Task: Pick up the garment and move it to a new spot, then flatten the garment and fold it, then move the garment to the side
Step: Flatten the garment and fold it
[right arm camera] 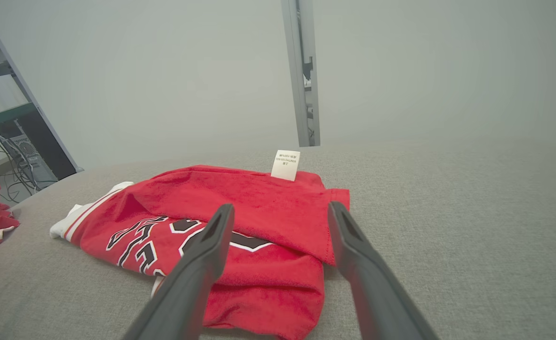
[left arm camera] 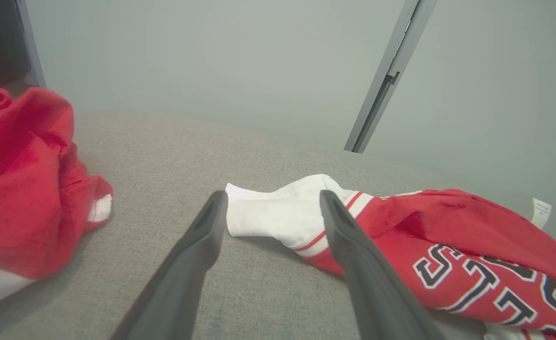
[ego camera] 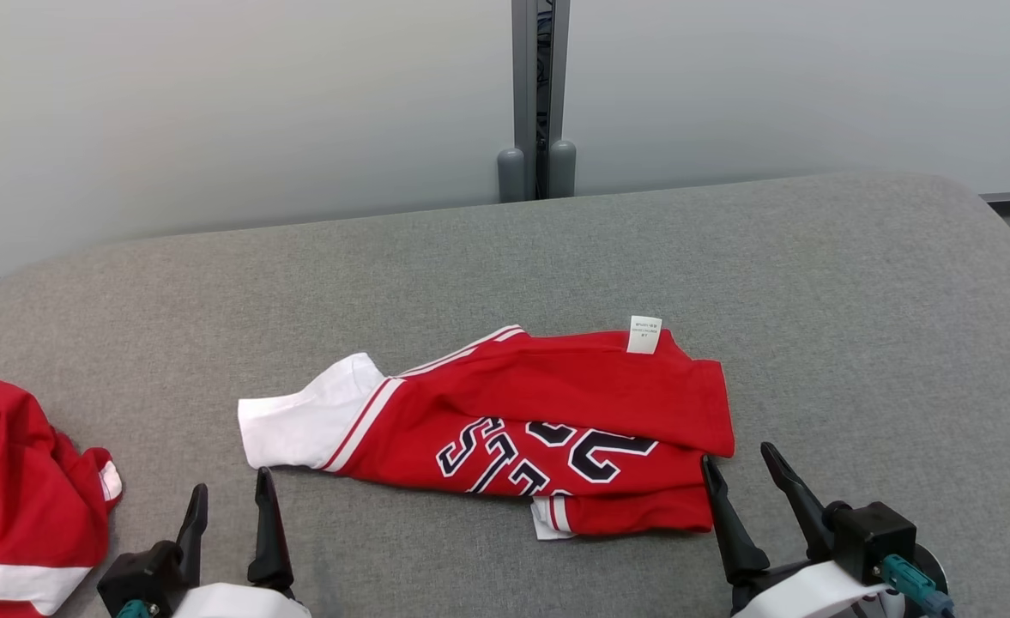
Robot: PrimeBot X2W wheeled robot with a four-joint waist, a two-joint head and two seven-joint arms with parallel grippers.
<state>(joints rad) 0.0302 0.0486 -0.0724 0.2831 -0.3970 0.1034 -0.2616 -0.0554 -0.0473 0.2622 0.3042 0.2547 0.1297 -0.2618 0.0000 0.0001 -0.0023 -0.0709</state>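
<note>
**Left gripper** (ego camera: 230,485): fingers are held spread and nothing is gripped. The tips are set just short of the white sleeve (ego camera: 299,421).

**Right gripper** (ego camera: 736,455): fingers are held spread and nothing is gripped. The inner tip is set at the red hem corner.

**Garment** (ego camera: 547,403): a red jersey, loosely folded, is laid mid-way across the grey padded table (ego camera: 813,283), just ahead of both grippers. Its long axis is run left to right, with one end toward each arm; the right is judged marginally nearer.

**Markings:** dark, white-edged block characters are part-hidden and cannot be read. The print on the white care label (ego camera: 644,334) is too small.
</note>
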